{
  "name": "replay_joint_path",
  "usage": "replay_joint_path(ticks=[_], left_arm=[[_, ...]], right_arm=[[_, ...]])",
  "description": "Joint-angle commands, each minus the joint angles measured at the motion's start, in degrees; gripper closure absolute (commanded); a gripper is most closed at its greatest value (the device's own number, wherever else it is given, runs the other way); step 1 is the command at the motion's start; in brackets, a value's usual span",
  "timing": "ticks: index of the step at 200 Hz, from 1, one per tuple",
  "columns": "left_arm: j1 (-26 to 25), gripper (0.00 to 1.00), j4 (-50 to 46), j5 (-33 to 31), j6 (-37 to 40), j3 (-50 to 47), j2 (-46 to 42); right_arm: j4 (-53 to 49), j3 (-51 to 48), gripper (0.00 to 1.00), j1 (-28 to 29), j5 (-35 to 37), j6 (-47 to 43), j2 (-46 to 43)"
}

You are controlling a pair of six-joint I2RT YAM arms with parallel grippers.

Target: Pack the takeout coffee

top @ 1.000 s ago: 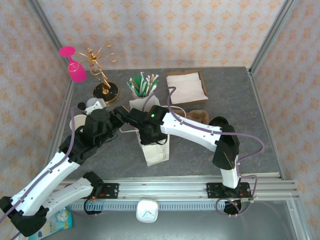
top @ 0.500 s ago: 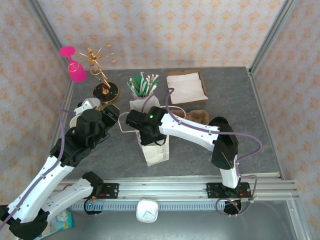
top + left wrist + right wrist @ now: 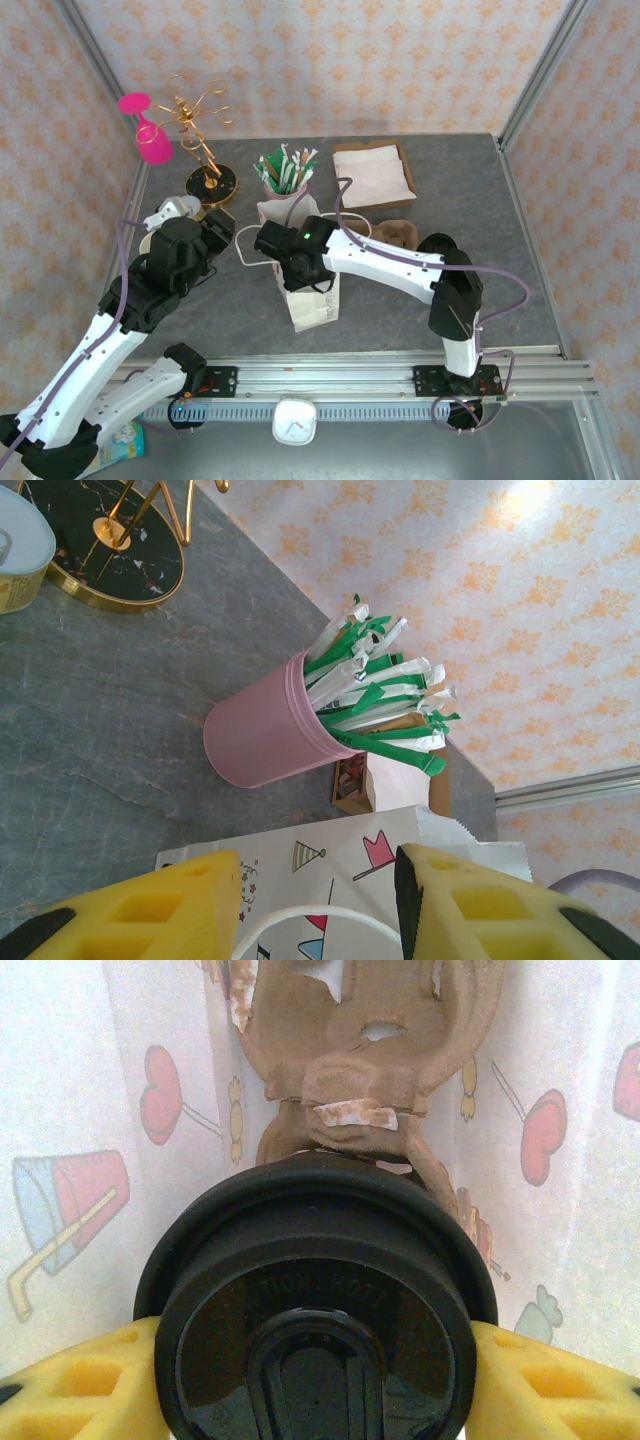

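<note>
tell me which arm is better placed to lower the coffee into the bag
Right. Its tool grips the black-lidded takeout coffee, already between the walls of the paper bag. The left tool sits open at the bag's top edge, holding nothing.

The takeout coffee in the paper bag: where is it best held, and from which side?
Hold the takeout coffee just below its round black lid, coming from the lid end, fingers on two opposite sides, as the right gripper does. The lid's rim overhangs the fingers, and the paper bag walls likely block sideways approaches.
</note>
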Motion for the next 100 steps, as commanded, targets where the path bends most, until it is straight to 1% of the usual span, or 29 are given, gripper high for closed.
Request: replay_joint_path(ticks=[1,29,77,100], left_arm=[[0.8,0.54,-0.6,0.7,1.6,1.5,0.0],[1.0,0.54,-0.8,1.0,1.8,1.5,0.2],[1.0,0.54,-0.3,1.8,1.8,1.2,0.3],[1.1,0.54,0.0,2.2,1.9,1.3,0.6]], right_arm=[[-4.7,-1.2,0.39,-0.7,4.0,0.2,2.3],[-5.0,-1.3,0.37,-0.6,3.9,0.5,1.3],[-6.2,1.9,0.33,-0.3,4.4,0.8,1.5],[-6.2,2.2,0.28,-0.3,4.7,1.0,1.3]])
